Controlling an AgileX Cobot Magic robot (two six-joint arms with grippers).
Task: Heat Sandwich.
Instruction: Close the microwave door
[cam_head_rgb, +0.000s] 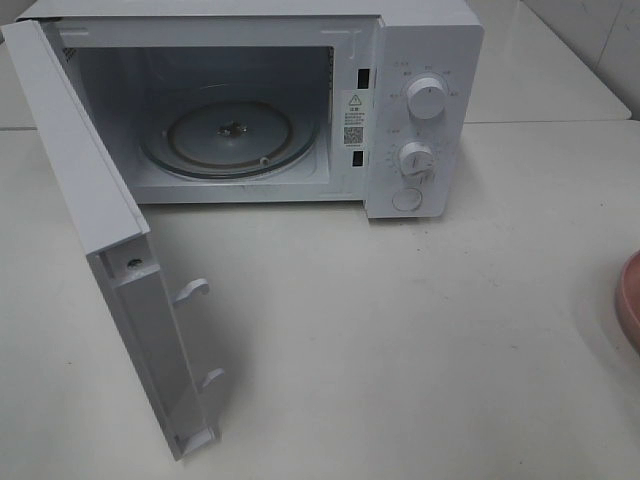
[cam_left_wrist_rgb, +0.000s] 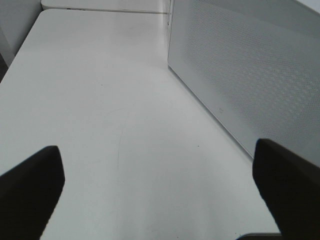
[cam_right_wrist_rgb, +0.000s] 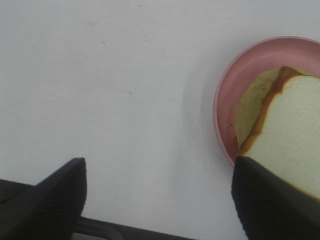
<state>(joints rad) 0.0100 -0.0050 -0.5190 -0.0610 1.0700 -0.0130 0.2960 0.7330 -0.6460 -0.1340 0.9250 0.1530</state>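
The sandwich (cam_right_wrist_rgb: 290, 130), white bread with tan crust and pale yellow-green filling, lies on a round pink plate (cam_right_wrist_rgb: 235, 80) in the right wrist view. My right gripper (cam_right_wrist_rgb: 157, 192) is open over the white table, one finger overlapping the plate's near edge. In the exterior high view only the plate's rim (cam_head_rgb: 630, 300) shows at the right edge; neither arm shows there. The white microwave (cam_head_rgb: 420, 60) stands at the back with its door (cam_head_rgb: 90, 220) swung open and its glass turntable (cam_head_rgb: 232, 135) bare. My left gripper (cam_left_wrist_rgb: 157, 192) is open, beside the door's outer face (cam_left_wrist_rgb: 245, 75).
The microwave has two knobs (cam_head_rgb: 427, 97) and a button on its right panel. The open door juts forward across the left of the white table (cam_head_rgb: 420, 340). A second table surface lies behind the microwave at the right.
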